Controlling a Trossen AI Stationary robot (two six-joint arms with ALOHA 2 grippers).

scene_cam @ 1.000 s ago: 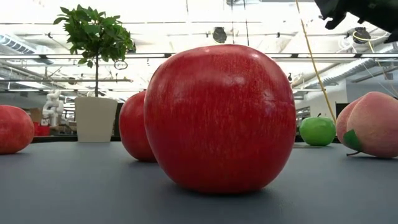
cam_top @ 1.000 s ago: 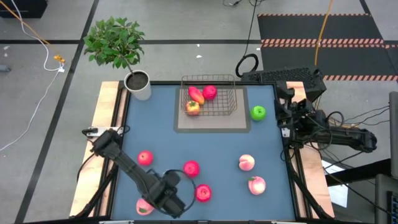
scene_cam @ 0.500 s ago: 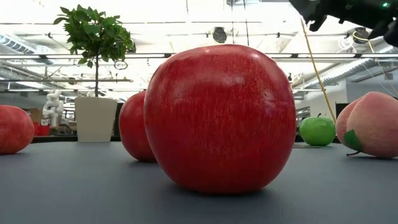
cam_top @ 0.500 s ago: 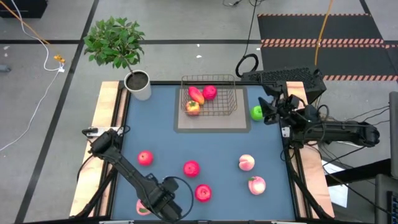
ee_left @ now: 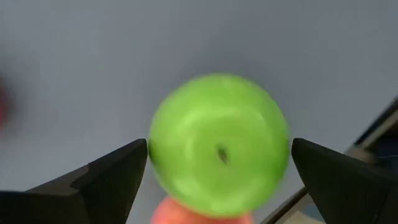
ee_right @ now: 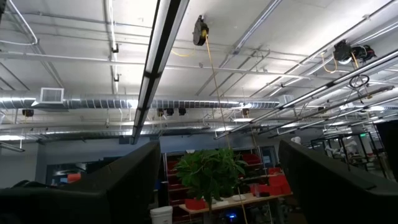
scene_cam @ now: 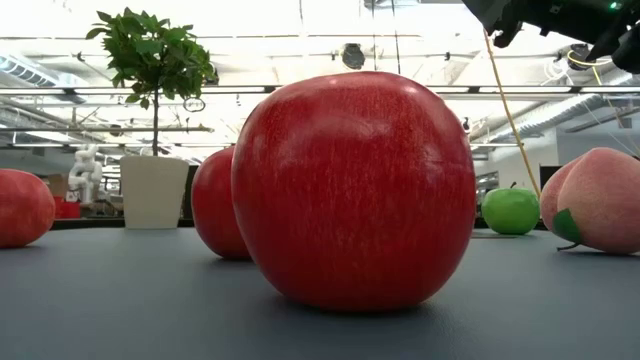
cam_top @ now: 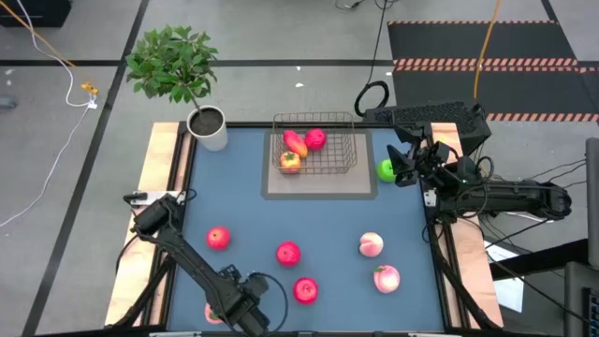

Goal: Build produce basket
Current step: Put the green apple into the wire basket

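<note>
Now | basket [cam_top: 318, 150]: grey wire mesh | holds three fruits [cam_top: 301, 146]

The left gripper [cam_top: 234, 314] hangs at the table's near edge with its fingers [ee_left: 106, 177] spread wide around a green apple [ee_left: 219, 143], bare blue table [cam_top: 243, 206] showing on both sides of it; a pink fruit [ee_left: 199, 214] sits just under the apple on the gripper's side. Just beside this gripper lies a red apple [cam_top: 306, 290], with 2 more red apples [cam_top: 287, 253] [cam_top: 218, 238] farther off, open mat between them. The right gripper [cam_top: 401, 167], fingers spread, sits at the far right edge, raised high above the table and well clear of another green apple [cam_top: 385, 169]. Beside that, the wire basket [cam_top: 318, 154] walls off 3 fruits. 2 peaches [cam_top: 372, 245] [cam_top: 386, 278] lie well apart from it.
</note>
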